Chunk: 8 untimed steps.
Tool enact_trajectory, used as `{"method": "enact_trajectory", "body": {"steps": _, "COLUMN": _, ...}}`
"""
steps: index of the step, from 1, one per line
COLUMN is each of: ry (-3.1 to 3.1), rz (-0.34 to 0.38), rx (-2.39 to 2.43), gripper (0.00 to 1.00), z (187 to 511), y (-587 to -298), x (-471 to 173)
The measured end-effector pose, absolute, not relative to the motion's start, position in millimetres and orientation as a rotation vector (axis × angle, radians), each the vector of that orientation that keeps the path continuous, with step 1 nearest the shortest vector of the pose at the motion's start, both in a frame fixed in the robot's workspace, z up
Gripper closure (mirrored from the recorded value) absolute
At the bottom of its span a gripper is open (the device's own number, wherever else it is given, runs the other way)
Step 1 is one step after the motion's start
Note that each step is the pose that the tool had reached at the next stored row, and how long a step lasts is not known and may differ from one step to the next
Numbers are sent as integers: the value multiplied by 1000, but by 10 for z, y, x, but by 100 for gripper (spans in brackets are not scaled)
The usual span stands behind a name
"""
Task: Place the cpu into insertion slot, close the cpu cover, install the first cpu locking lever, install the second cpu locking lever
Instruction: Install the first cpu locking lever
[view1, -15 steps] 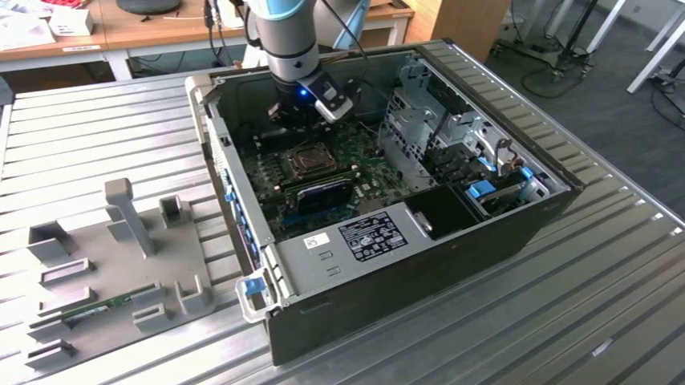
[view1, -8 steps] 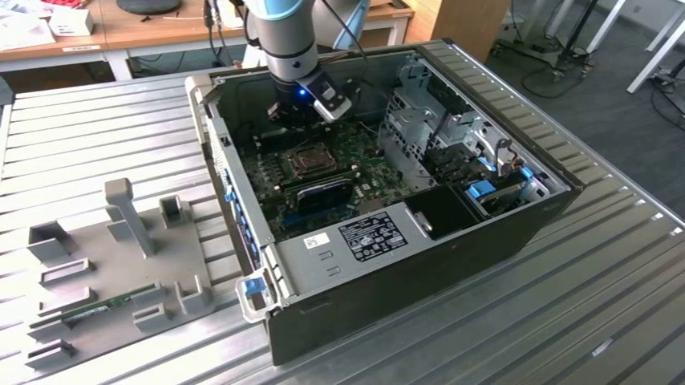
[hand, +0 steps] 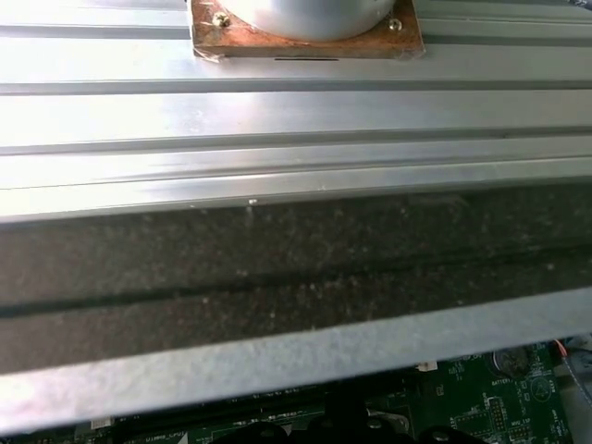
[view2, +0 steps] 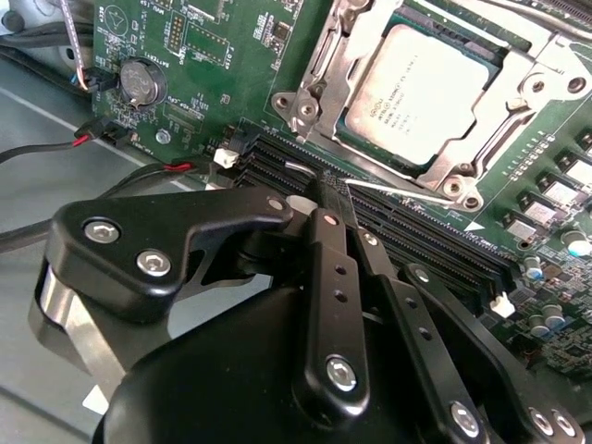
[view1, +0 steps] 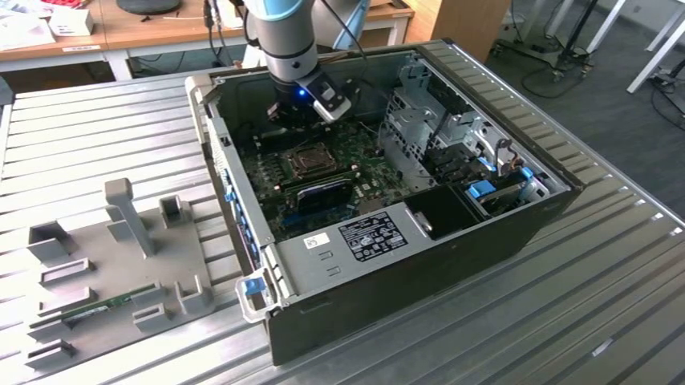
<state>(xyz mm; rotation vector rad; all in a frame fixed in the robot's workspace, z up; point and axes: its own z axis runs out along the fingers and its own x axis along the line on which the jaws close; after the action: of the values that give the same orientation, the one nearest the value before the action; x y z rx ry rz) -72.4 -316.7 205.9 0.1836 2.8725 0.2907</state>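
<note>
Exterior view: the arm reaches down from the far side into the open computer case [view1: 354, 265], which lies on a ribbed metal table [view1: 599, 305]; the gripper [view1: 303, 112] hangs over the far part of the green motherboard [view1: 321, 180], just beyond the insertion slot [view1: 311, 160]. A grey fixture plate [view1: 107, 265] with upright blocks rests on the table toward the exterior view's left, well apart from the case. In the second wrist view, the cpu [view2: 423, 92], a square chip with a silvery-tan face, sits seated in the insertion slot [view2: 481, 180], and the cpu cover [view2: 444, 162], a silvery frame with a cut-out middle, lies flat around the chip's edges. The black gripper [view2: 326, 190] has its fingers [view2: 335, 277] drawn together with nothing between them; the tips hover above the long black memory slots [view2: 407, 231], just beside the socket, apart from the cpu. A round coin cell [view2: 141, 81] stands on the board farther off.
</note>
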Motion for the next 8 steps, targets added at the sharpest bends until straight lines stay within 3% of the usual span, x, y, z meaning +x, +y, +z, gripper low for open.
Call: {"method": "enact_trajectory", "body": {"steps": 8, "ry": 2872, "rz": 290, "rx": 185, "gripper": 90, "z": 2026, "y": -3168, "x": -725}}
